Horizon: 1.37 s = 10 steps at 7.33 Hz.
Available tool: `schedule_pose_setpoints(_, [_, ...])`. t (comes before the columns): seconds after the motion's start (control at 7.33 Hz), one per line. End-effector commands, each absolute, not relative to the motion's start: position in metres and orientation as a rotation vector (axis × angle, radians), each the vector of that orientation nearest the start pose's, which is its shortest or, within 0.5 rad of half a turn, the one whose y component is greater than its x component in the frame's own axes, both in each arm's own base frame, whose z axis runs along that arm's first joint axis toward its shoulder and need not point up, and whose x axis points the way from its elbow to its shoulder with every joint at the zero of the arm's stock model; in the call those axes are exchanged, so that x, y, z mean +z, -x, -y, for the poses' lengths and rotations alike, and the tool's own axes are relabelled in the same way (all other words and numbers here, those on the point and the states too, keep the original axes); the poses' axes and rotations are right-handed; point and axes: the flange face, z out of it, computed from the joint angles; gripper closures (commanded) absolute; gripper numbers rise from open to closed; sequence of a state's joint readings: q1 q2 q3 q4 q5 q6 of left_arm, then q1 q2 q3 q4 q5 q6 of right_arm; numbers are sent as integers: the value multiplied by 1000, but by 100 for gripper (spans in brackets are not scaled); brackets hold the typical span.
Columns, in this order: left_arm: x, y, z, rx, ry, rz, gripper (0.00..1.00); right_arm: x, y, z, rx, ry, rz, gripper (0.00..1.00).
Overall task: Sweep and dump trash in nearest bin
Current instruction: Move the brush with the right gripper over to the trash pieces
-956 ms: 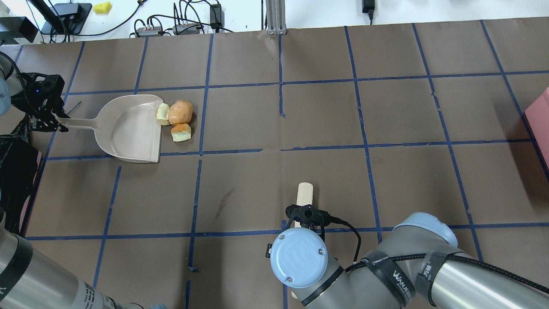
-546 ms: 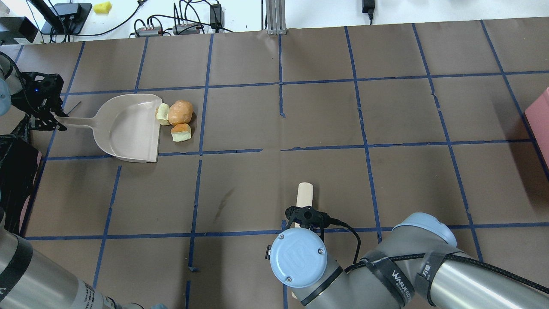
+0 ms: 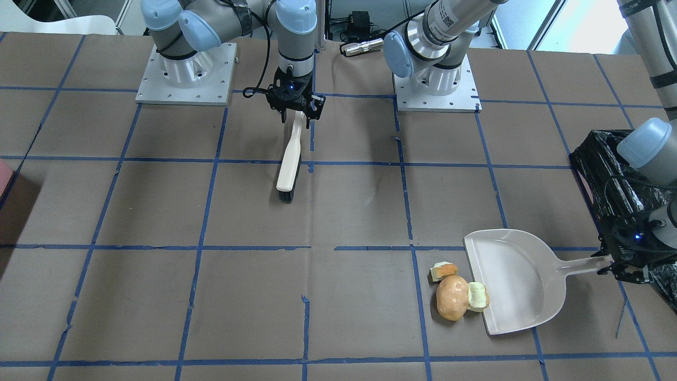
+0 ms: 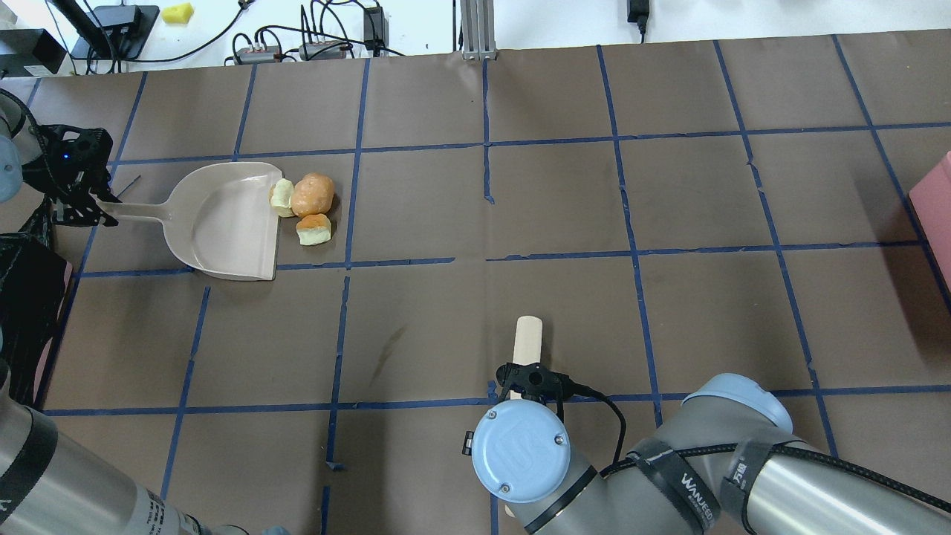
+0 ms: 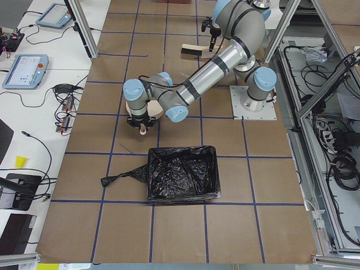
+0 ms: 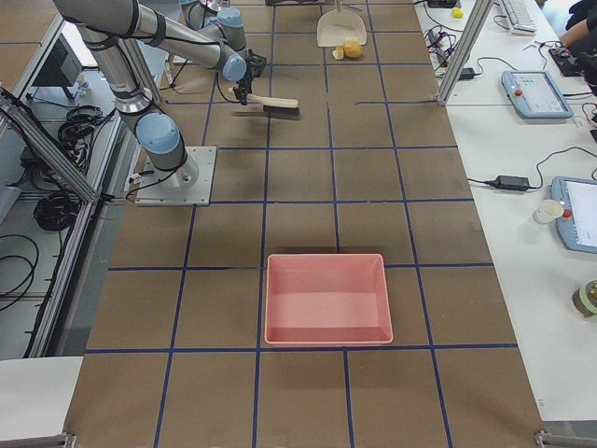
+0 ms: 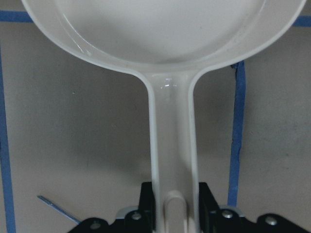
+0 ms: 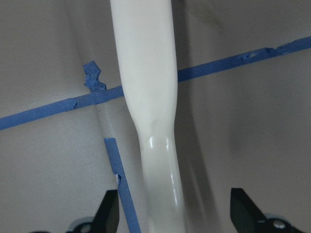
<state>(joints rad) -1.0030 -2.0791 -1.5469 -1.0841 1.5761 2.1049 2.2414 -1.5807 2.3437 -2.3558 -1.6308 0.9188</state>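
Note:
The trash lies at the mouth of the beige dustpan: a tan-orange lump, a pale yellow-green scrap on the pan's lip, and an orange-topped scrap beside it. My left gripper is shut on the dustpan's handle at the table's left edge. The bin, lined with black plastic, stands just beside that gripper. My right gripper is open, its fingers spread either side of the handle of the white brush, near the middle front.
A pinkish-red tray sits at the far right end of the table. Cables and small devices line the back edge beyond the brown paper. Blue tape grids the surface.
The right wrist has drawn back slightly toward the robot along the brush handle; the brush has stayed put. The dustpan and left gripper shifted only a few pixels.

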Motion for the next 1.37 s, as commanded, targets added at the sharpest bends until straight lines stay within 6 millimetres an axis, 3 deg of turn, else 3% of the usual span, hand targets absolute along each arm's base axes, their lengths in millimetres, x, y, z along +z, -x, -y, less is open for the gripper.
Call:
schedule_pose_setpoints(0.0, [252, -240, 622, 12, -2179, -2254, 96, 222, -337, 222, -92, -401, -3123, 65])
schedule_pose_setpoints(0.41, [252, -239, 622, 10, -2179, -2254, 96, 226, -338, 226, -119, -399, -3101, 84])
schedule_pose_setpoints(0.55, [250, -239, 623, 6, -2181, -2256, 96, 237, -341, 237, -153, -397, -3078, 84])
schedule_pose_setpoints(0.82, [250, -238, 623, 6, -2183, -2254, 96, 287, -368, 269, -226, -323, -3021, 85])
schedule_pose_setpoints(0.96, [251, -239, 624, 3, -2177, -2249, 96, 300, -375, 281, -230, -229, -3033, 86])
schedule_pose_setpoints(1.23, [251, -239, 623, 11, -2178, -2249, 96, 292, -397, 318, -216, -24, -3080, 86])
